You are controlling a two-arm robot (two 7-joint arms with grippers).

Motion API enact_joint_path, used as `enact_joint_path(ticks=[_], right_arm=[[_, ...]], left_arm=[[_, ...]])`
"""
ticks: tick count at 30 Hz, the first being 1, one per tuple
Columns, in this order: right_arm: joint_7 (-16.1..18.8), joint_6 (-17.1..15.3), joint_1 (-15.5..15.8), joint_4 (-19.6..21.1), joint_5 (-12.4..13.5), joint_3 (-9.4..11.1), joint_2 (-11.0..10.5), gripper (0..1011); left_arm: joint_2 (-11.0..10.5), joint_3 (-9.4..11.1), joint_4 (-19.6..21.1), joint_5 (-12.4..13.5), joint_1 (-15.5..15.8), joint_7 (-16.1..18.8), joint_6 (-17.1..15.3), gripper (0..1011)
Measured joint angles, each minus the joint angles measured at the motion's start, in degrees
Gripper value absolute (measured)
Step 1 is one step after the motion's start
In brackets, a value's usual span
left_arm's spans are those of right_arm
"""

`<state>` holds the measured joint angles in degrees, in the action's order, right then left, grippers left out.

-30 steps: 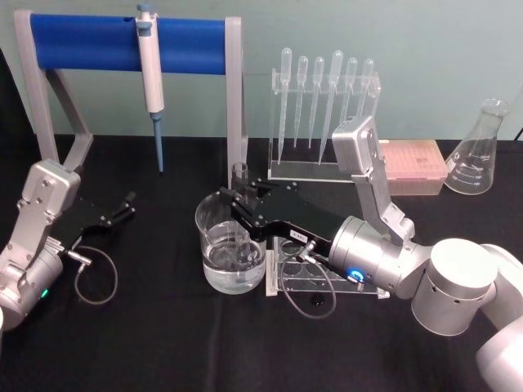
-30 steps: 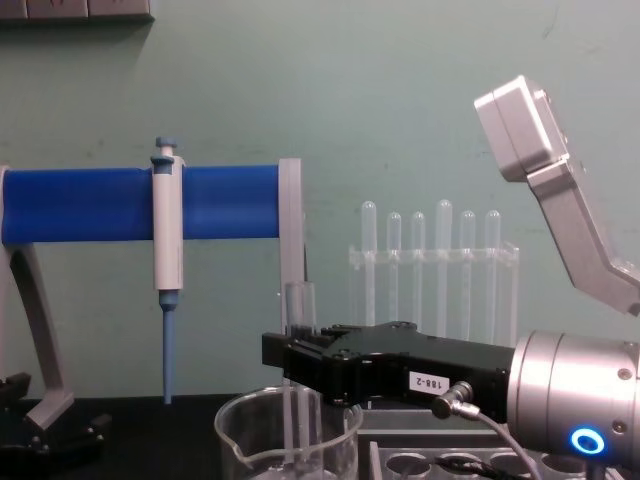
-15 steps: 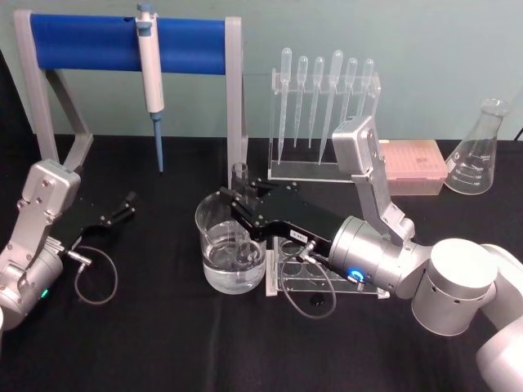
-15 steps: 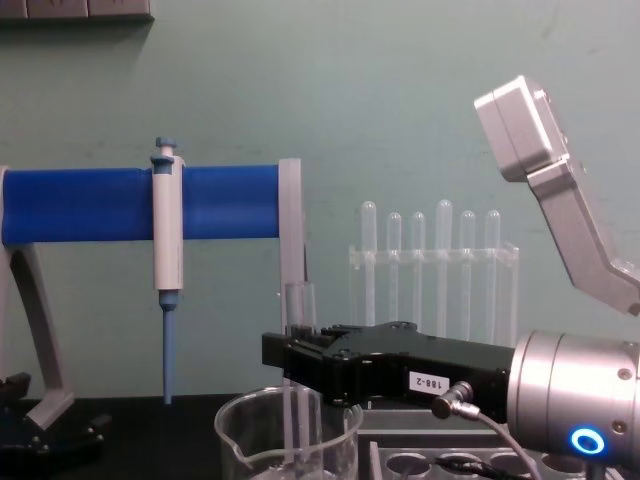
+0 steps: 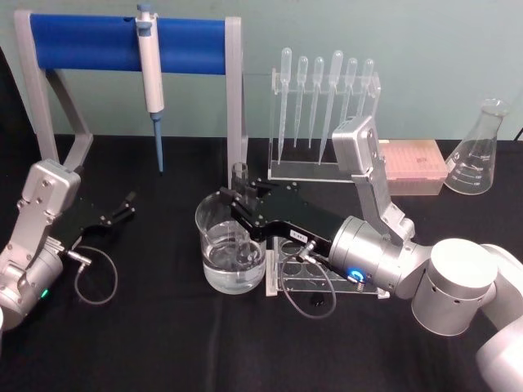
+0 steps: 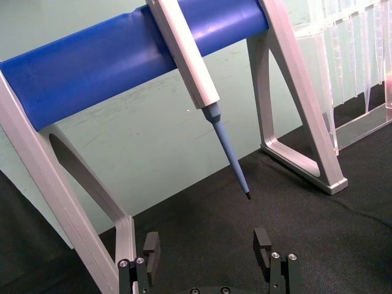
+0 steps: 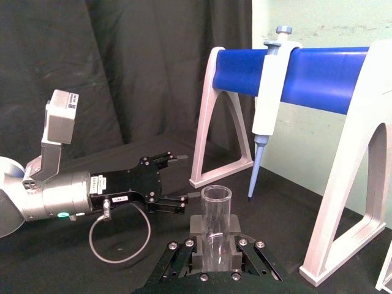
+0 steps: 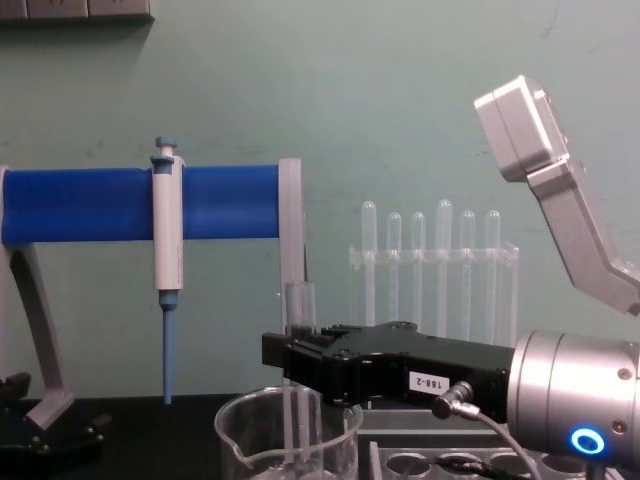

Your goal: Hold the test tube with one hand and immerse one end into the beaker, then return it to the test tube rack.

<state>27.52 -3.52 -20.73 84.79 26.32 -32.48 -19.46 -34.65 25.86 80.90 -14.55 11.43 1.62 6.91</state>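
Note:
My right gripper is shut on the test tube, a clear glass tube held upright. The tube's lower end stands inside the beaker, down in the clear liquid. In the chest view the test tube rises above the black right gripper and drops into the beaker. The right wrist view shows the test tube's rimmed mouth sticking up above the fingers. My left gripper rests open on the black cloth at the left, well apart from the beaker.
A clear rack with round holes lies under my right arm. Behind stand a blue-barred stand with a hanging pipettor, a pipette rack, a pink tip box and a conical flask.

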Motion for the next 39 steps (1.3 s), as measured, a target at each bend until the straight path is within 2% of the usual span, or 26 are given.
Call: enact_joint_path(ticks=[39], right_arm=[[0.0, 0.0, 0.0, 0.0, 0.0, 0.0, 0.0, 225]], left_arm=[[0.0, 0.0, 0.0, 0.0, 0.0, 0.0, 0.0, 1000]])
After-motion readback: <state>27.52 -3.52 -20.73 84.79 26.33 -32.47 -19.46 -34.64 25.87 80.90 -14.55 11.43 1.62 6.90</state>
